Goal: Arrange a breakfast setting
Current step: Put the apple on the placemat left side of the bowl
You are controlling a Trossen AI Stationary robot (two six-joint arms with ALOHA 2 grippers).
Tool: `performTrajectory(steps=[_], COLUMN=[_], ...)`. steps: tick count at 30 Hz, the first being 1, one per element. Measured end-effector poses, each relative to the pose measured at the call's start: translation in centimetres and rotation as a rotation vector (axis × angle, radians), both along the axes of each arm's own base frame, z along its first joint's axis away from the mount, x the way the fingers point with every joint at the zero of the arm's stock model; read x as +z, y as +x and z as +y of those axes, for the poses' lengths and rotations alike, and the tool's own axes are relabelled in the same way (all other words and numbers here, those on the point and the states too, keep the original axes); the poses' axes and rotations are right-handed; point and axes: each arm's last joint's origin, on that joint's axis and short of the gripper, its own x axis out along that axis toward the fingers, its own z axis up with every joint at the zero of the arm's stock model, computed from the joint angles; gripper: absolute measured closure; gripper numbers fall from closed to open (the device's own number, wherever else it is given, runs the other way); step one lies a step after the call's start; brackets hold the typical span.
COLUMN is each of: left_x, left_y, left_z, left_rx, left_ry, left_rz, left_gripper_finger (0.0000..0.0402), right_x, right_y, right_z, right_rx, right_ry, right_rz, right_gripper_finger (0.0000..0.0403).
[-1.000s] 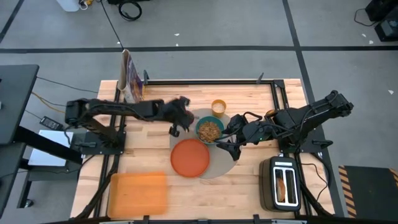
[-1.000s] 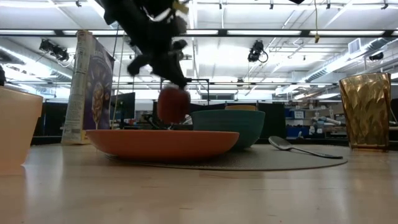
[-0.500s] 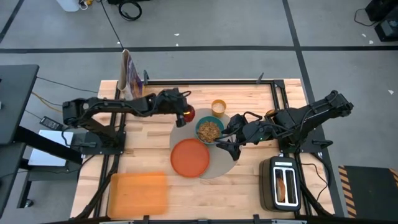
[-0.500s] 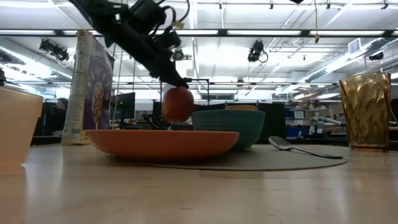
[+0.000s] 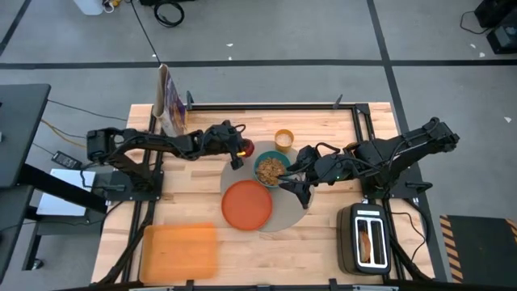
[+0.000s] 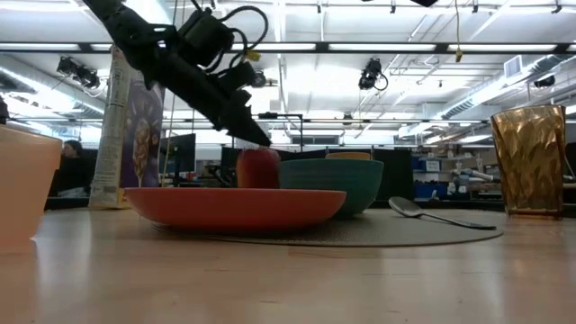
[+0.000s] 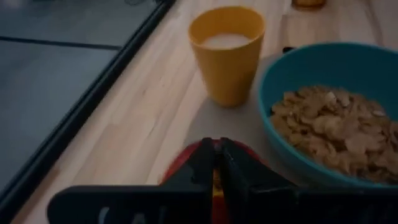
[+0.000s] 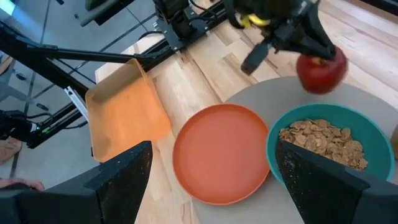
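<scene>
Though half-hidden, red apple point(image 7: 214, 180) under left end effector point(image 7: 214, 163)

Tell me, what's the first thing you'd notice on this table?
The red apple at the grey placemat's far left edge, with the left gripper right at it. Beside it sits a teal bowl of cereal, with an orange plate in front and the right gripper open nearby.

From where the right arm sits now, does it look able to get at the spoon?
Probably yes. The right claw hovers open over the grey placemat, beside the teal bowl. The metal spoon lies on that mat to the right of the bowl, nothing covering it.
</scene>
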Motion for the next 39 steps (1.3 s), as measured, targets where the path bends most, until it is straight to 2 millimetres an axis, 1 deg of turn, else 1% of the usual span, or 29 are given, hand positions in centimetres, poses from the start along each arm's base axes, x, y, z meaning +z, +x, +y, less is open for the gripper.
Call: performTrajectory(steps=[6, 21, 29, 35, 39], left_x=[-1.7, -1.8, -1.8, -1.9, -1.4], left_y=[0.6, 0.8, 0.7, 0.7, 0.6], left_z=[-0.3, -0.2, -0.1, -0.1, -0.2], left_rx=[0.004, 0.006, 0.031, 0.031, 0.032], left_ry=[-0.035, -0.025, -0.010, -0.012, -0.010], left_rz=[0.039, 0.032, 0.039, 0.048, 0.037], left_gripper_finger=[0.0382, 0.0379, 0.0338, 0.0317, 0.0308], right_x=[0.0, 0.1, 0.0, 0.0, 0.0], right_y=[0.1, 0.1, 0.1, 0.1, 0.1], right_z=[-0.1, -0.1, 0.3, 0.3, 0.3], right_rx=[-0.005, -0.011, 0.086, 0.083, 0.093], right_ry=[0.003, 0.039, 0.110, 0.129, 0.136], right_rz=[-0.005, -0.013, 0.012, 0.014, 0.017], right_gripper_finger=[0.0055, 0.0055, 0.0055, 0.0055, 0.0055])
